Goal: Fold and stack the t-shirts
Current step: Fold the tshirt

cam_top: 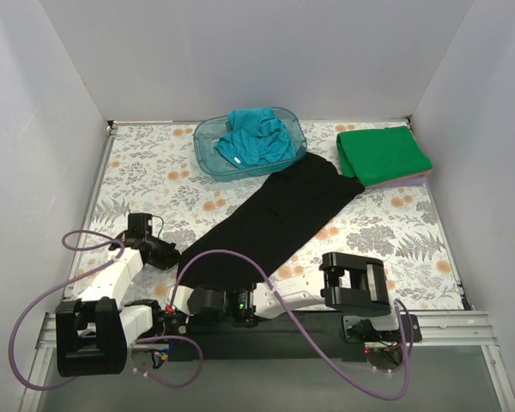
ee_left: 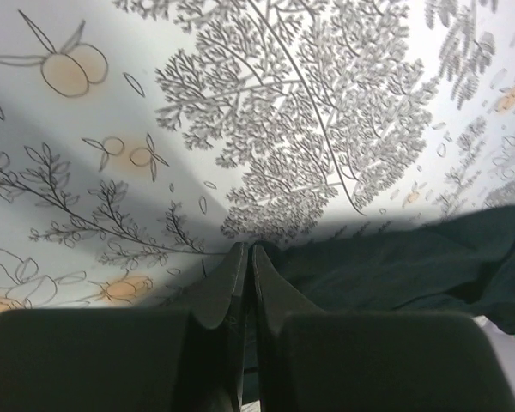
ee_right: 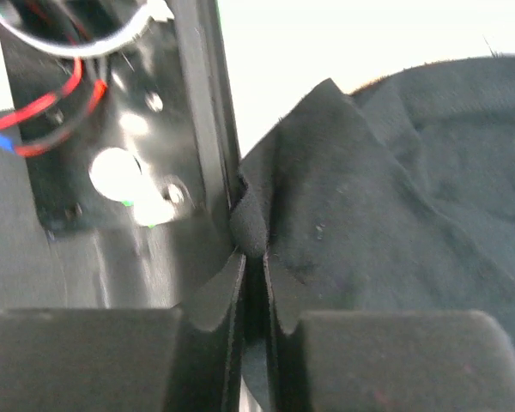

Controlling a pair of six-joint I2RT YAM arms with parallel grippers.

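Tools meet at the near end of a black shirt on a flowered desk. The left tool has its fingers pressed together, tips low over the desk right at the shirt's edge; whether any cloth sits between them cannot be told. The left arm reaches forward and inward from its base at the near left corner, forearm angled toward the shirt's near corner. The right tool is clamped on a raised fold of the black shirt, cloth bunching above its fingertips beside a dark rail. The right arm lies low along the near edge, stretching leftward from its base to the shirt's near end. The black shirt lies as a long narrow band, its long axis running diagonally from near left to far right. Its far end is close to a folded green shirt in the far right corner. A teal shirt lies crumpled in a blue tub at the far edge, just beside the black shirt's far end.
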